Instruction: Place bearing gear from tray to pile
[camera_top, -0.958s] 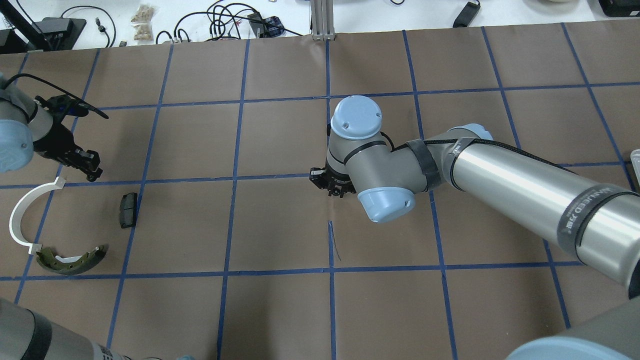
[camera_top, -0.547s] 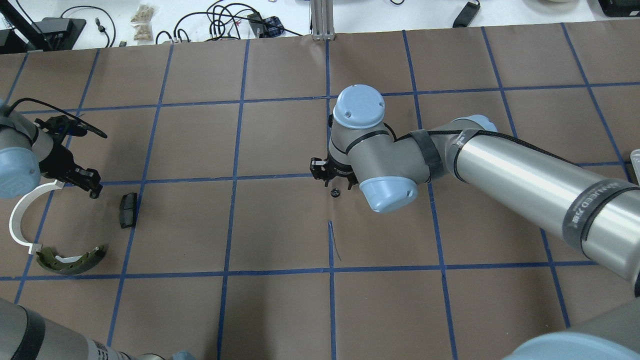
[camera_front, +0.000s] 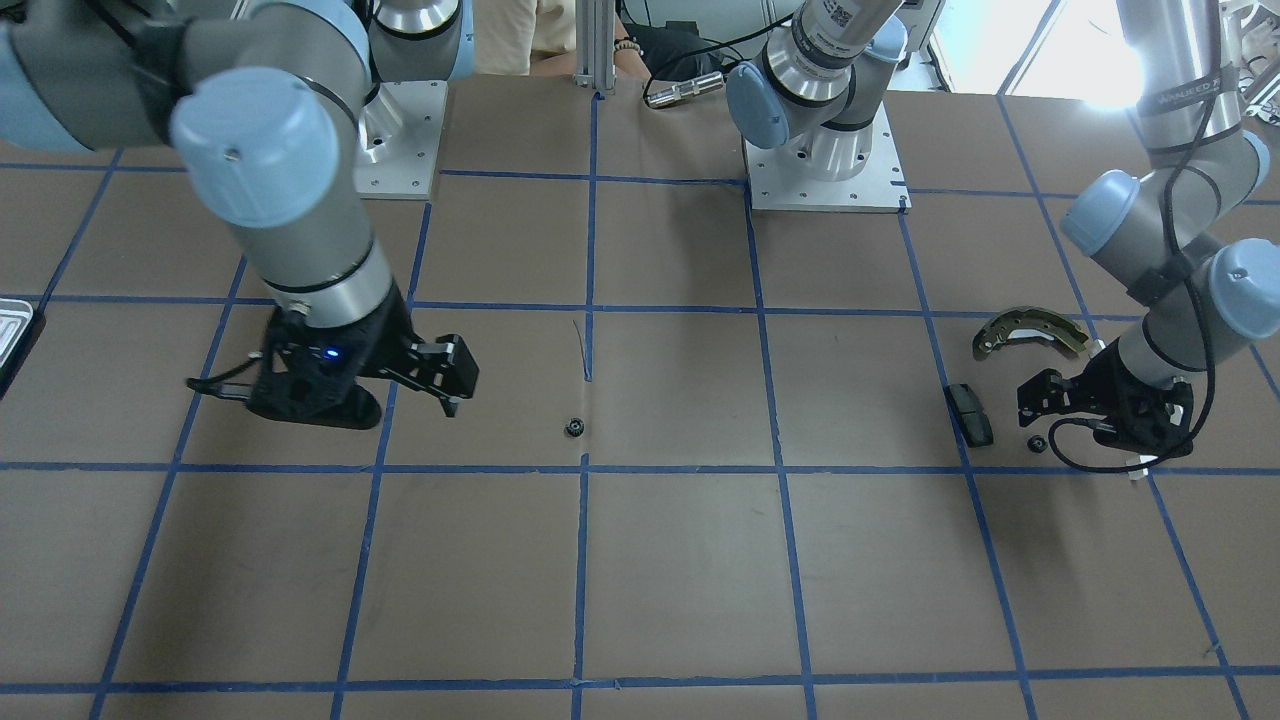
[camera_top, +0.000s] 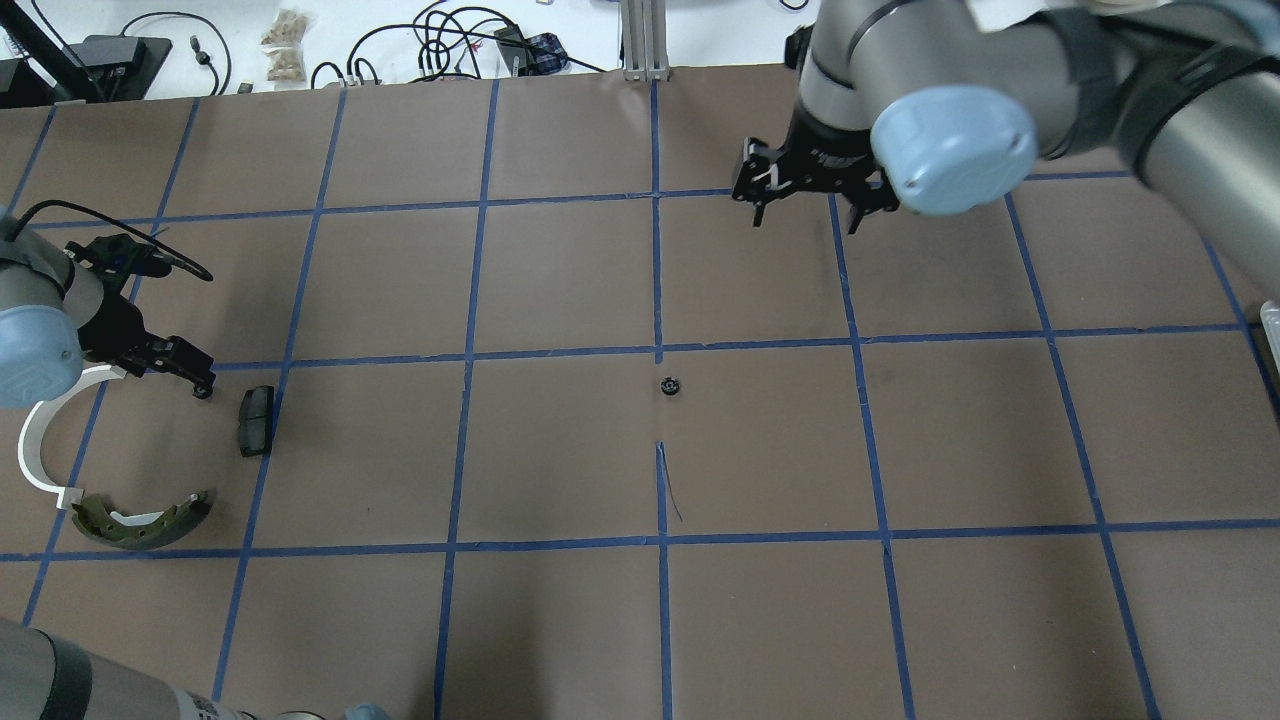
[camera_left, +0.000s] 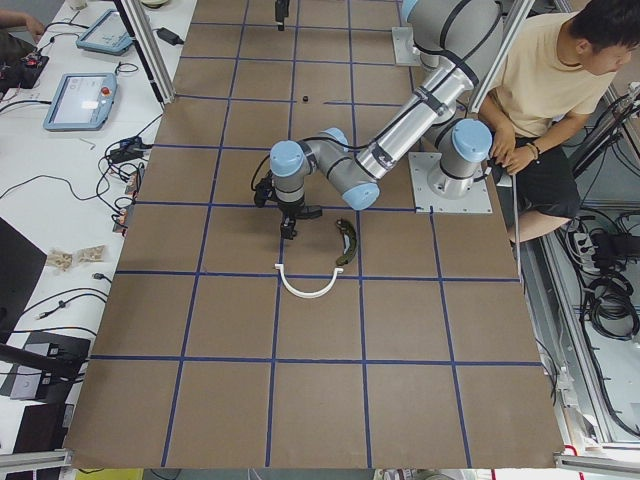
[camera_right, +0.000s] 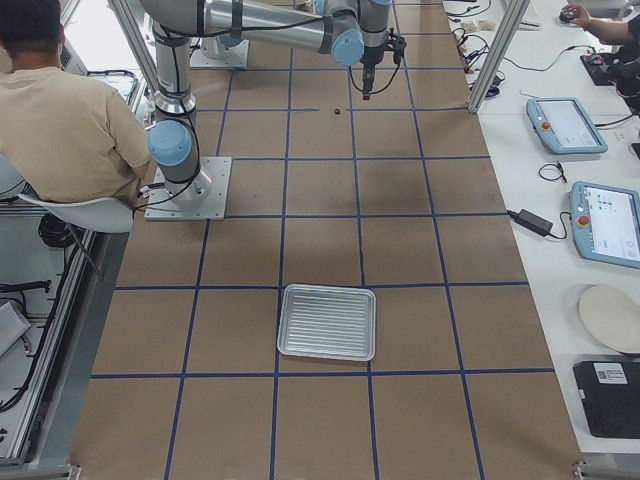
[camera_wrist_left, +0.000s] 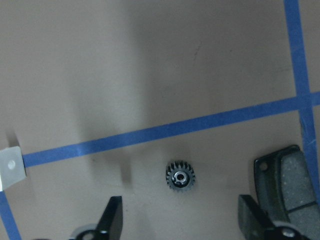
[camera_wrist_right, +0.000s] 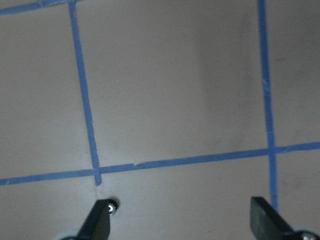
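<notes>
One small black bearing gear (camera_top: 670, 385) lies alone at the table's centre, also in the front view (camera_front: 574, 428). A second gear (camera_wrist_left: 180, 176) lies on the table between my left gripper's open fingers (camera_wrist_left: 112, 220), beside the pile's black pad (camera_top: 256, 420). My left gripper (camera_top: 197, 380) is open and holds nothing. The pile also holds a white curved strip (camera_top: 40, 440) and a bronze-grey brake shoe (camera_top: 140, 520). My right gripper (camera_top: 805, 208) is open and empty, raised well beyond the centre gear. The ridged silver tray (camera_right: 327, 322) stands far to the right.
Only an edge of the tray (camera_top: 1270, 330) shows at the overhead view's right border. Brown paper with blue tape grid covers the table. Cables and boxes lie beyond the far edge. A seated person (camera_left: 555, 70) is behind the robot bases.
My right gripper has let the centre gear go and moved up and away toward the far right. My left gripper has shifted slightly toward the black pad, with a gear now on the table under it.
</notes>
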